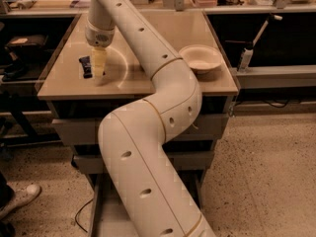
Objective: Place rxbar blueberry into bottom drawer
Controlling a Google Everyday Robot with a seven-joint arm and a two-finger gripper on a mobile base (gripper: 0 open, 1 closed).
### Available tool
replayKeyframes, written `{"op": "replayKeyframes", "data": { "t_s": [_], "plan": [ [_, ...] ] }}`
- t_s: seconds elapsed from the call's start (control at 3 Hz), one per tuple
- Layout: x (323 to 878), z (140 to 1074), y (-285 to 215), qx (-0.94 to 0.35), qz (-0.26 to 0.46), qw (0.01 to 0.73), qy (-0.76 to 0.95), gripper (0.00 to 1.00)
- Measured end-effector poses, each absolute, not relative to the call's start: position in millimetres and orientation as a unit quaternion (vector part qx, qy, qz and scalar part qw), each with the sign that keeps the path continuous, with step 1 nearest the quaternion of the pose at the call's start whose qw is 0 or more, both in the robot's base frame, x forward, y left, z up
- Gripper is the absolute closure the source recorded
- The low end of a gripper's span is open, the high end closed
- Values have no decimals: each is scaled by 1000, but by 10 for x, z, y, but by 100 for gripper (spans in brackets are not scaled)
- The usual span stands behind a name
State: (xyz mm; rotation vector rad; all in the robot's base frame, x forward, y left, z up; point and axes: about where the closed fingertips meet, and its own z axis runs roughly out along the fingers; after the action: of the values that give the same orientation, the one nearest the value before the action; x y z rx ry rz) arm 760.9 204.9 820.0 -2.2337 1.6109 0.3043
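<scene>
Grasp approach: gripper (98,65) hangs just beside rxbar blueberry (85,66), claw width cannot tell, bar looks ungrasped; next needs centring over it, then bottom drawer (106,222) far below.

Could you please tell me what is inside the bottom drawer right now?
Only a bare grey strip of the bottom drawer shows; the arm covers the rest. The rxbar blueberry lies on the cabinet top, beside the gripper.

Pale yellow claw (98,67) just beside the dark navy rxbar blueberry (86,66) on the tan worktop (64,80); cream arm (148,147) (dotted with dark holes), cream bowl (200,58), speckled beige floor (266,172), grey bottom drawer (104,223)
</scene>
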Motion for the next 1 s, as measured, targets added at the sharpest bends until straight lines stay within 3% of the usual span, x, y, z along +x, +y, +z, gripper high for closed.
{"op": "replayKeyframes", "data": {
  "t_s": [0.67, 1.0],
  "plan": [
    [7596, 8080, 2046, -799, 117, 178, 562, 0],
    [7597, 8055, 2007, -800, 124, 181, 558, 19]
  ]
}}
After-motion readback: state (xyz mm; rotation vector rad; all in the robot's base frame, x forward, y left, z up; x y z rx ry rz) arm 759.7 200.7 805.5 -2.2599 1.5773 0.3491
